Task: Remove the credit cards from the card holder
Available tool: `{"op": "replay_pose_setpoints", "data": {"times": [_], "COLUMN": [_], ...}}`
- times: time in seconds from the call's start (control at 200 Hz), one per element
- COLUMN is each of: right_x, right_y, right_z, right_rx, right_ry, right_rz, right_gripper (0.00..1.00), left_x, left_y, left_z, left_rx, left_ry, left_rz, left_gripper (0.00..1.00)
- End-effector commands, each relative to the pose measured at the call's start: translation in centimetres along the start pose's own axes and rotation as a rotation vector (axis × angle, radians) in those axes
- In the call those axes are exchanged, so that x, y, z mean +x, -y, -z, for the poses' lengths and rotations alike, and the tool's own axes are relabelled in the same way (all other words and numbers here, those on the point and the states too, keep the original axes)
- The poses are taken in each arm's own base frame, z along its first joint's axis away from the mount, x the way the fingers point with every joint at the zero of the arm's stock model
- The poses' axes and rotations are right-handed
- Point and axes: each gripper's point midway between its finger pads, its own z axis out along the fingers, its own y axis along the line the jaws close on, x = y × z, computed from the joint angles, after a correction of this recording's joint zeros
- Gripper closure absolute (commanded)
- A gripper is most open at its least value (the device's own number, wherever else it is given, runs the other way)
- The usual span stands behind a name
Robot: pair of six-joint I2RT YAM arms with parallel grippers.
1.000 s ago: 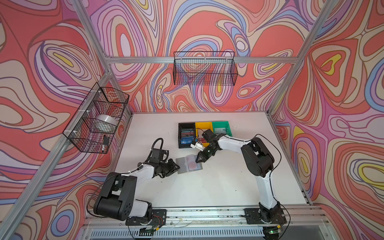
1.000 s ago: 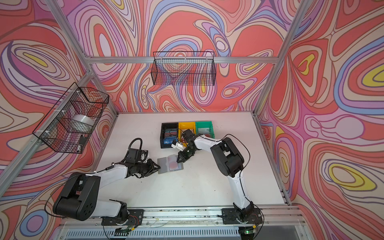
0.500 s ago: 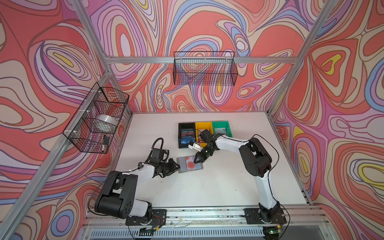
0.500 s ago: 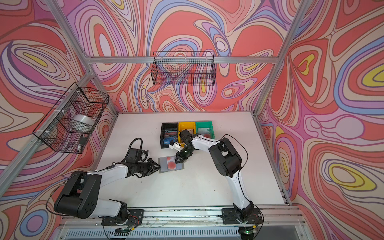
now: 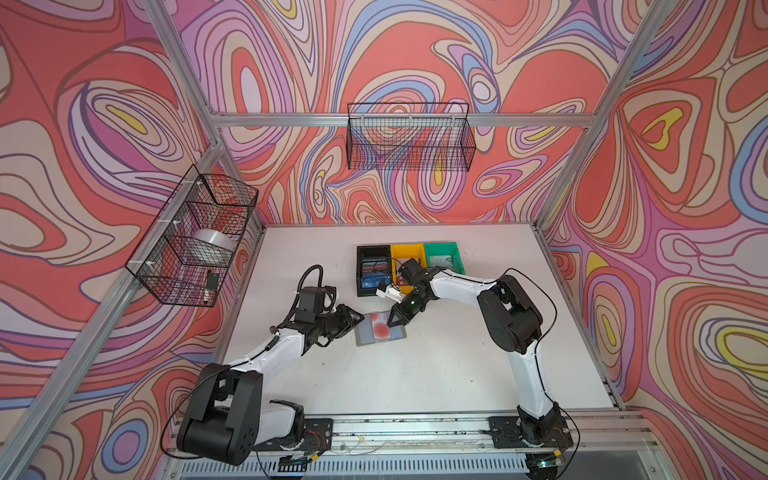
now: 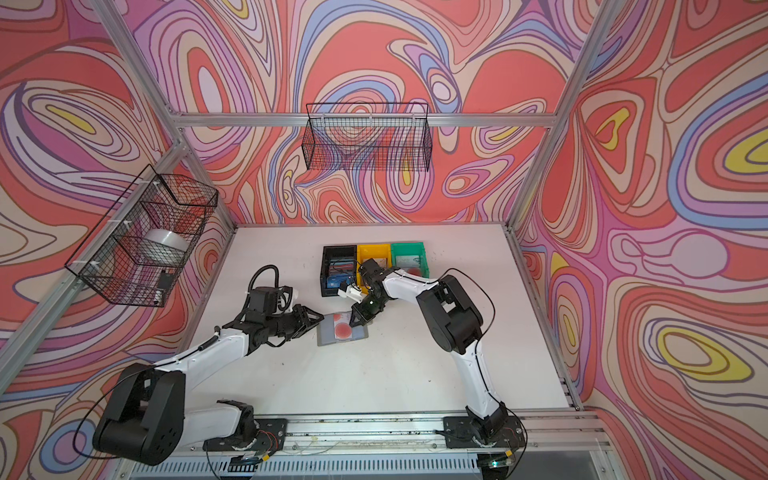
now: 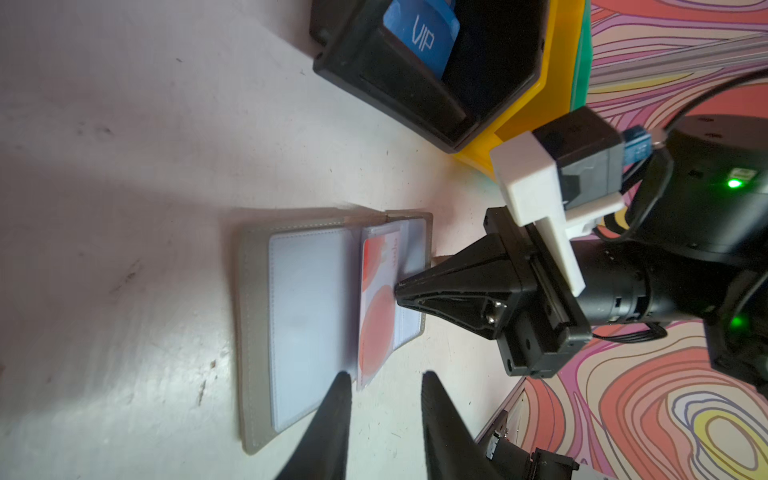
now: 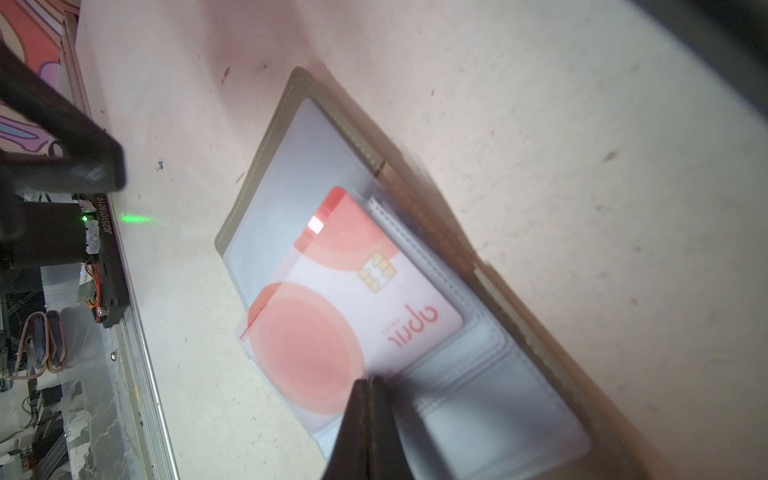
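Open flat near the middle of the bench (image 5: 457,374): grey card holder (image 5: 380,338), pale red-blobbed card (image 8: 332,307) peeking from a clear sleeve (image 8: 478,399). Shut tight, tips on that card: right hand (image 5: 391,323). Parted, empty, just beside the holder: left hand (image 7: 385,377). Probably light, stiff, slick; pinch the exposed edge.

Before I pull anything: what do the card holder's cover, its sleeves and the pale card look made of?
The card holder cover looks like matte grey faux leather or fabric, with pale stitching along its edge. The sleeves seem soft translucent plastic, milky and slightly glossy. The pale card looks like rigid glossy plastic with a metallic chip.
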Motion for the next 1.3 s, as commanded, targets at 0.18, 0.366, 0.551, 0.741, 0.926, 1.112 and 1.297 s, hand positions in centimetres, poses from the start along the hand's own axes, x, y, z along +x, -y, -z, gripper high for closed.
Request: {"op": "replay_pose_setpoints", "data": {"times": [0.18,0.366,0.551,0.741,0.926,1.112,1.297], "right_x": [1.6,1.5,1.6,1.5,1.7,1.7,1.7], "right_y": [1.1,1.2,0.9,1.0,1.1,1.1,1.2], "right_z": [-1.6,-1.6,-1.7,-1.7,-1.8,-1.9,-2.0], "right_rx": [0.019,0.017,0.006,0.007,0.005,0.001,-0.001], "right_ry": [-0.058,-0.060,-0.068,-0.067,-0.075,-0.078,-0.083], "right_rz": [-0.032,-0.036,-0.039,-0.042,-0.049,-0.052,-0.053], "right_gripper": [1.00,1.00,1.00,1.00,1.00,1.00,1.00], "left_x": [0.0,1.3,1.7,1.6,1.5,1.5,1.5], "left_y": [0.5,-1.3,-2.2,-2.1,-1.8,-1.6,-1.7], "left_z": [-2.8,-3.4,-3.7,-4.4,-5.0,-5.3,-5.4], "left_rx": [0.077,0.049,0.036,0.054,0.076,0.114,0.115], "left_ry": [-0.033,-0.065,-0.071,-0.069,-0.075,-0.069,-0.071], "left_rz": [0.013,0.041,0.049,0.050,0.058,0.072,0.074], "left_gripper": [0.71,0.80,0.81,0.80,0.80,0.80,0.84]}}
